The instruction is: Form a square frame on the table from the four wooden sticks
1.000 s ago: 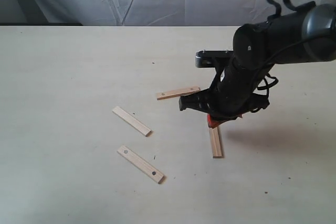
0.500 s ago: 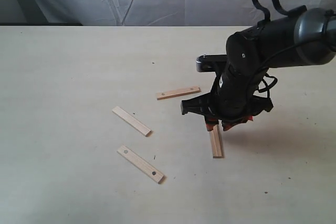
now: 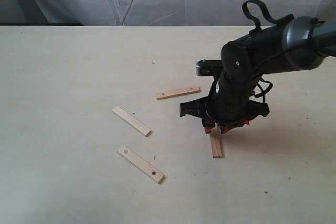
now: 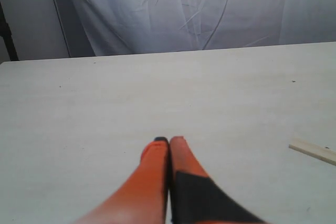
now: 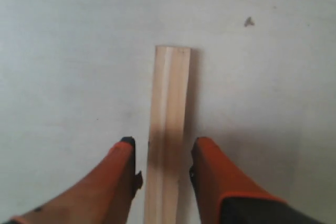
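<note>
Beige and matte, the table [image 3: 63,66] is the biggest thing here, and no square frame stands on it yet. The four sticks lie scattered, none touching another.

Over the table the black right arm [image 3: 262,51] bends down steeply and brings the right gripper [image 3: 219,127] low to the surface. Its orange fingers [image 5: 123,156] are spread, one on each side of a plain stick [image 5: 170,103]. That stick lies flat on the table between them and runs out ahead of the fingertips. We see a thin gap on both sides, so nothing is pinched. The left gripper [image 4: 169,142] is pressed together and empty, high over bare table.

A holed stick [image 3: 178,93] lies near the right gripper, beyond it toward the back. A second plain stick [image 3: 131,120] and a second holed stick [image 3: 140,164] lie well apart from it, over on the left gripper's half.

We judge the grasp to be the delicate part. The fingers straddle the stick near its middle, but once lifted it could still droop or swing in the grip. One finger also looks nearer the wood than the other. On closing it would touch first and could nudge or twist the stick before the other arrives. The strip is thin and flat, so fingertips held slightly high could slide over its edges. Any carry toward the back risks knocking the nearby holed stick askew.
</note>
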You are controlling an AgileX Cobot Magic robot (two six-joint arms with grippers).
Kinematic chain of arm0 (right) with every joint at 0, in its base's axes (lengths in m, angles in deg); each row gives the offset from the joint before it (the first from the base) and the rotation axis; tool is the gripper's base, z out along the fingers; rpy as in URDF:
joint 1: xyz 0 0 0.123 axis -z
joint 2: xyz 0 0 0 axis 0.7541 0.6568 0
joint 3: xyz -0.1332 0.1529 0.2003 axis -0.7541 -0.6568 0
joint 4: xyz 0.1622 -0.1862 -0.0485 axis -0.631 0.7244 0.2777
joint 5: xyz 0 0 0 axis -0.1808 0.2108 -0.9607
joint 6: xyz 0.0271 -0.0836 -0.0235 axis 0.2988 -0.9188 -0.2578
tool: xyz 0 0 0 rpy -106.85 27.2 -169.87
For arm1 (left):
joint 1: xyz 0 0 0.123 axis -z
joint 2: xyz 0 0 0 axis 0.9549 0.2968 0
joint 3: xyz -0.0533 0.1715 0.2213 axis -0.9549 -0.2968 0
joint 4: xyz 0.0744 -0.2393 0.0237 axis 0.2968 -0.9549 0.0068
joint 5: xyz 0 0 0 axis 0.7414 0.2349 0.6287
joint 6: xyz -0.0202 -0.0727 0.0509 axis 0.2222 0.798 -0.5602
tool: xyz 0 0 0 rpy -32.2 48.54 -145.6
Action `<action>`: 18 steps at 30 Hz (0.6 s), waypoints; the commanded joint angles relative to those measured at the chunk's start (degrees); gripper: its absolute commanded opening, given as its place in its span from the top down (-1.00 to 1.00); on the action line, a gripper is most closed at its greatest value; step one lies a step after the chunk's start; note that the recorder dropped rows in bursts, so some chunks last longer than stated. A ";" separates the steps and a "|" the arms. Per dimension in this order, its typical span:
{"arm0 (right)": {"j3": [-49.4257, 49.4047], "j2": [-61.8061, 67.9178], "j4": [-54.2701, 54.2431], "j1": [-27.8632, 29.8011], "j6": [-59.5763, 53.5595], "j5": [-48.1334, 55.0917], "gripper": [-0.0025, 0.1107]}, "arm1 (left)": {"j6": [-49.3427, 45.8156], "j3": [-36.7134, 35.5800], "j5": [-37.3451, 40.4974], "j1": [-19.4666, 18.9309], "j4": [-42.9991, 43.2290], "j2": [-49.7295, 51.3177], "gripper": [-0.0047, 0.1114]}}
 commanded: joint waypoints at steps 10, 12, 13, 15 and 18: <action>0.31 -0.50 -0.65 -0.30 -0.31 -0.37 0.31 | 0.01 -0.28 -3.42 -0.12 -0.60 -0.24 0.92; 0.53 -1.54 -0.65 -0.30 -1.16 -1.31 0.31 | 0.01 -0.28 -6.74 -0.12 -3.41 -0.24 0.92; 1.13 -2.00 -0.65 -0.30 -2.13 -1.44 0.31 | 0.01 -0.28 -8.56 -0.12 -5.73 -0.24 0.92; 3.44 -2.58 -0.65 -0.18 -3.60 0.15 0.31 | 0.14 -0.28 -11.76 -0.12 -10.37 -0.24 0.92; 8.87 -2.57 -0.80 -0.18 -7.62 3.92 0.62 | 0.14 -0.28 -14.90 -0.12 -17.01 -0.24 0.92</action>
